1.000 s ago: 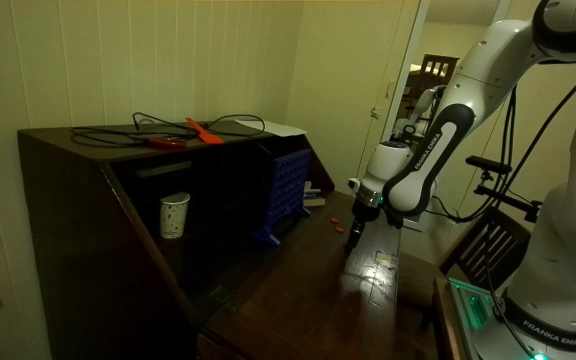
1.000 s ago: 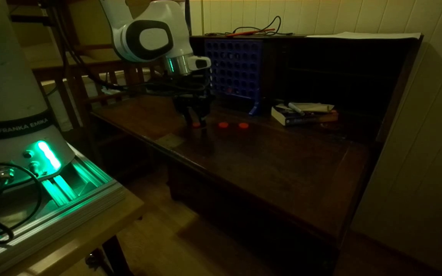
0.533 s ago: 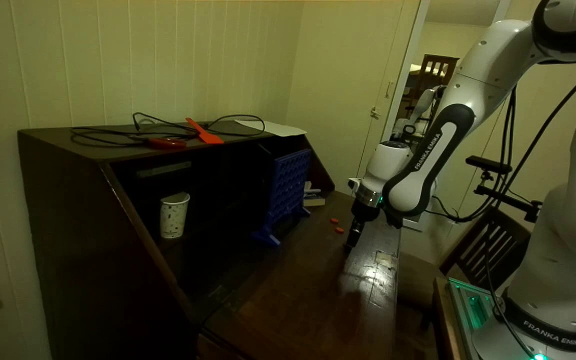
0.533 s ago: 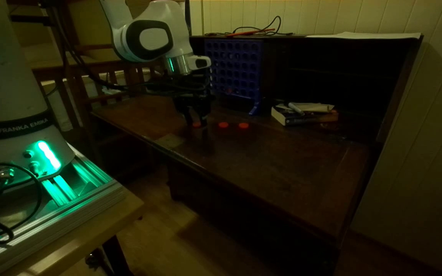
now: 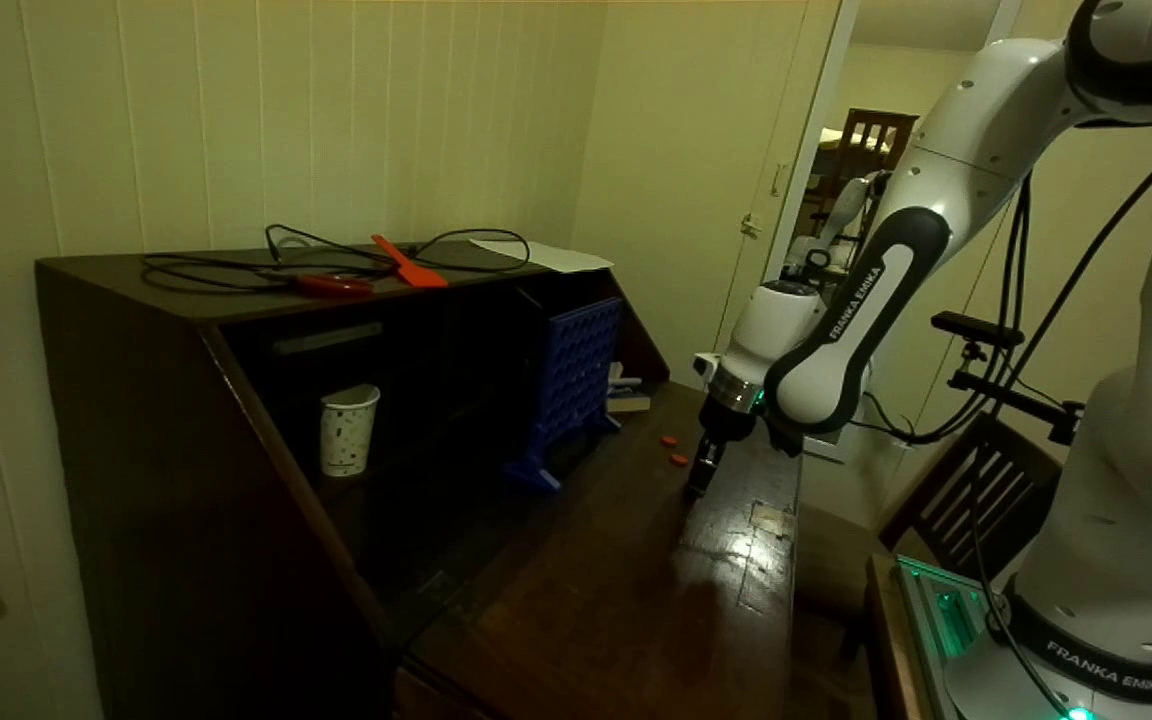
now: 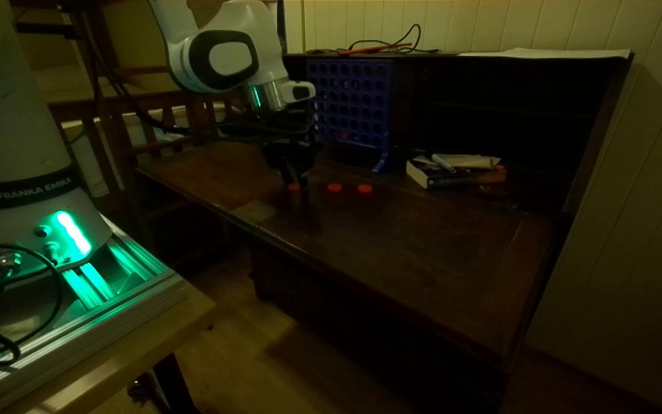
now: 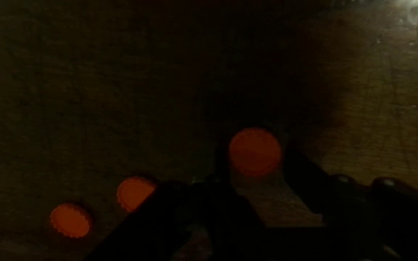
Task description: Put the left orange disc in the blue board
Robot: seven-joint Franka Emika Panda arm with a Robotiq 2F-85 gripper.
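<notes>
The left orange disc (image 6: 294, 187) is between my gripper's fingertips in an exterior view; the wrist view shows it (image 7: 255, 151) flat, filling the gap between the dark fingers. My gripper (image 6: 296, 184) points down at the desk top and is still closing on this disc. Whether the disc is raised off the wood I cannot tell. In an exterior view my gripper (image 5: 698, 490) hides it. Two identical discs lie beside it, the middle disc (image 6: 334, 187) and the right disc (image 6: 364, 188). The blue board (image 6: 354, 103) stands upright behind them, with a reddish spot low in its holes.
The dark wooden desk (image 5: 596, 590) has a recessed cabinet part behind. A paper cup (image 5: 349, 432) stands inside it. A book with papers (image 6: 457, 172) lies right of the board. An orange-red tool (image 5: 406, 264) and cables lie on top of the cabinet.
The fingers have drawn closer together around the left orange disc. The gripper has shifted very slightly. The other two discs and the board have not moved.
</notes>
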